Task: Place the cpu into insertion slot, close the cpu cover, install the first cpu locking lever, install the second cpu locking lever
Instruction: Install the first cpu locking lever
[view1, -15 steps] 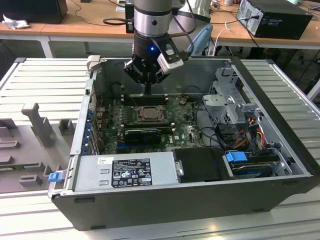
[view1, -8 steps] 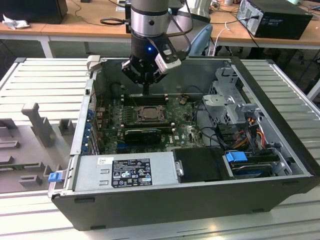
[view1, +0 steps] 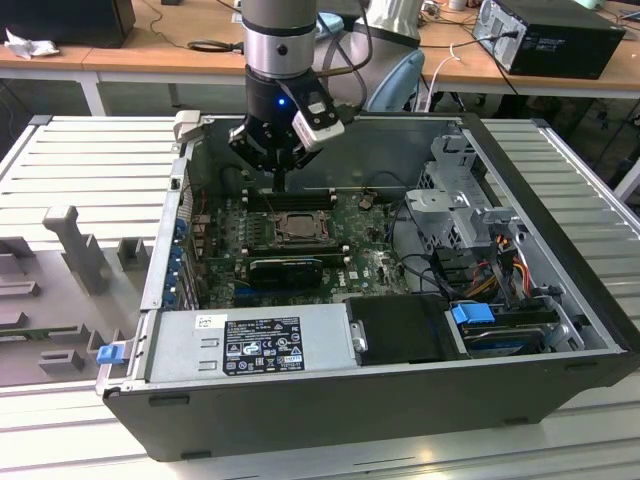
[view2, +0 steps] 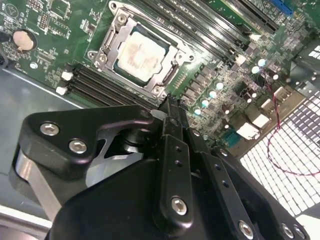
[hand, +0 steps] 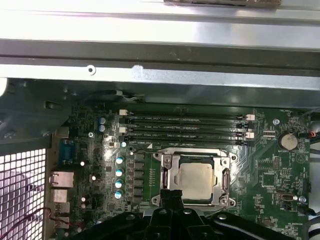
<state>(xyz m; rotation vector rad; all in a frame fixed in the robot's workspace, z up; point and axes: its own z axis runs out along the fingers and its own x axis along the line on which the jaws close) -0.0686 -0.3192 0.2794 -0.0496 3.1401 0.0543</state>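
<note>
1 chip, the cpu (hand: 196, 181), is seen seated in the insertion slot (hand: 167, 181) on the green motherboard (hand: 272, 172). Its flat square top is pale silver-grey, and a faint pinkish-brown smear is visible across that top in the second wrist view. The cpu cover (hand: 225, 161), a thin silver-grey metal frame with a cut-out centre, is laid flat around the chip, so that the top is exposed through the opening and the frame is pressed against the socket's rim.

4 long black memory slots (hand: 186, 129) are set just beside the socket, between it and the wall of the open computer case (view1: 560, 190). A round coin cell (hand: 289, 141) is mounted near 1 end of those slots.

The gripper (view2: 170, 102) is held just above the board, with its tips at the socket's edge in both wrist views. Its 2 black fingers (view2: 176, 150) are brought together (no gap is seen between the tips), and nothing is gripped between them.

In the exterior view the gripper is lowered into the case over the memory slots, close behind the socket, and a black card (view1: 285, 268) is seen on the socket's near side.
</note>
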